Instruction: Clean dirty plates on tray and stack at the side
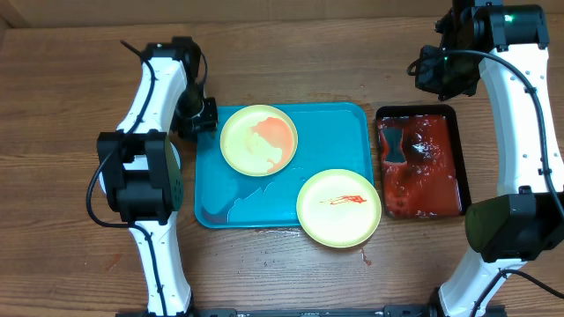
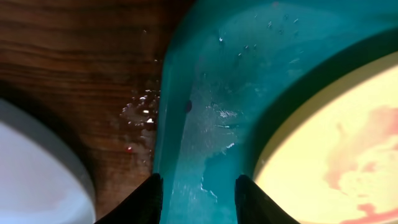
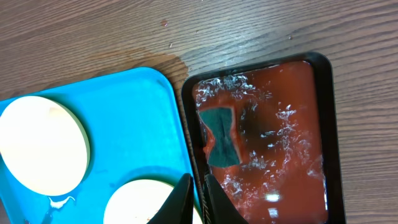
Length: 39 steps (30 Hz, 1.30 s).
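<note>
**Two Plates Unwiped, Both Claws Empty**

Found two yellow-green plates on the teal tray [image 1: 335, 132]. Noted the smeared plate [image 1: 258, 140], orange-red across its right half, in the far left part. Noted the streaked plate [image 1: 339, 208], with thin red marks at its middle, at the near right corner and overhanging the rim. Spotted a white plate [image 2: 37, 180] off the tray on the table [image 1: 70, 70], just beside the tray's left side; could not tell whether wiped all over.

Judged the step in hand to be the wiping of the smeared plate. Advised, for doing it well:
- taking the sponge [image 3: 221, 134] from the dark red tray [image 1: 458, 158] across its narrow waist with the right gripper [image 3: 198, 199];
- pinning the plate's rim with the left gripper [image 2: 199, 205] to stop any sliding on the wet tray;
- wiping across the whole smear;
- keeping clear of the overhanging streaked plate.

Saw the left gripper pointed down over the tray's far left corner, fingers partly apart astride the rim, holding nothing, with the smeared plate just beside. Saw the left arm bent along the tray's left side. Saw the right gripper raised well above both trays, fingertips almost together with nothing between them.
</note>
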Each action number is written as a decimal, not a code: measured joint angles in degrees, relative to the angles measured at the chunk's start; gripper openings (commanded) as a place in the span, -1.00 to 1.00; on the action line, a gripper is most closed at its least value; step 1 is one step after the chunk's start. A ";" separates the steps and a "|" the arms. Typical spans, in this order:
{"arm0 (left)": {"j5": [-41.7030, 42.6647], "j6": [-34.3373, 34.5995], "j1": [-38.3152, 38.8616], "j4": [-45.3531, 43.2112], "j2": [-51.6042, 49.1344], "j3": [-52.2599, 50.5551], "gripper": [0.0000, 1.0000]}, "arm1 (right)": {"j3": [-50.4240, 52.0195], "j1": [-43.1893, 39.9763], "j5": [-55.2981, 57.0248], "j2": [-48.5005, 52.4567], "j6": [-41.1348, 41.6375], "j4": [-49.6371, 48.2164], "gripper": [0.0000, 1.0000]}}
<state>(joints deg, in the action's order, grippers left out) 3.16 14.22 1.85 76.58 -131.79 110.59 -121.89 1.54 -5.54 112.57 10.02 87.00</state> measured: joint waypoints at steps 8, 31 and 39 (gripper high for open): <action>1.05 -1.11 1.40 -2.93 0.00 -4.04 -0.18 | 0.00 0.00 0.00 0.00 -0.22 0.00 -0.67; 3.54 -6.51 1.95 0.83 0.59 -1.70 -0.07 | 2.89 0.00 0.00 0.00 -0.26 -1.07 -0.53; 4.04 -7.02 3.50 0.28 3.21 -1.51 0.11 | 4.74 0.00 0.00 0.00 -0.85 -2.10 -0.45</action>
<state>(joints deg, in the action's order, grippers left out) 7.20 7.20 5.34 76.86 -128.57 109.08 -117.14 1.54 -5.54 112.57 9.17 84.90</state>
